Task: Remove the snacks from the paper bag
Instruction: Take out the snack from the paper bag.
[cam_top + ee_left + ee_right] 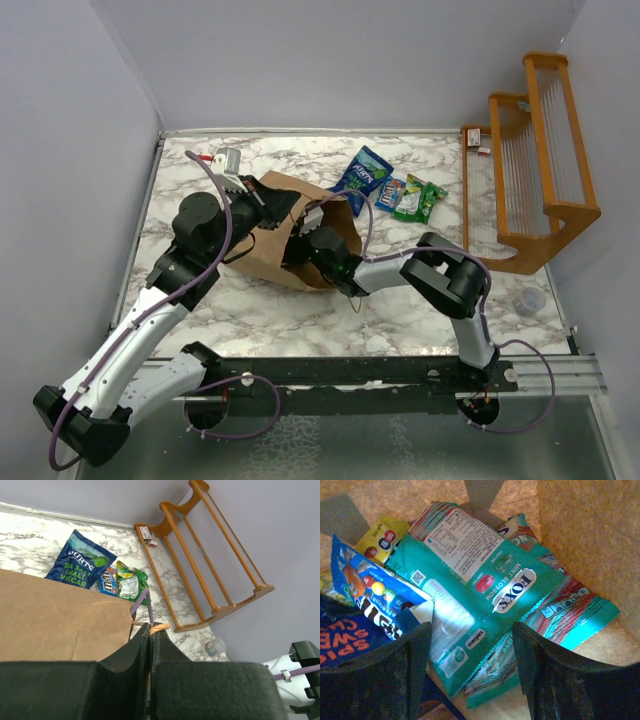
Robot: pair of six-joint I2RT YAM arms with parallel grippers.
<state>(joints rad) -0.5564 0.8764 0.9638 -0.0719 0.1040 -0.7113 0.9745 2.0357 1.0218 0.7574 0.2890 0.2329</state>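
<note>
Foil-wrapped teal packet (485,580) lies inside the bag (268,255): light, crinkly and slick, we judge. We'd pinch its flat middle.

Right gripper (472,630): jaws open, straddling it.

Left gripper (151,627): jaws closed on the bag's twisted handle.

Loose packets (388,188) lie on the table (250,310), at the bag's 1 o'clock.

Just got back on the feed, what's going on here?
The left gripper is pinched shut on the handle of the paper bag, which lies on its side. The right gripper is inside it, open over a teal packet among several others. A blue packet and a green packet already lie outside.
</note>
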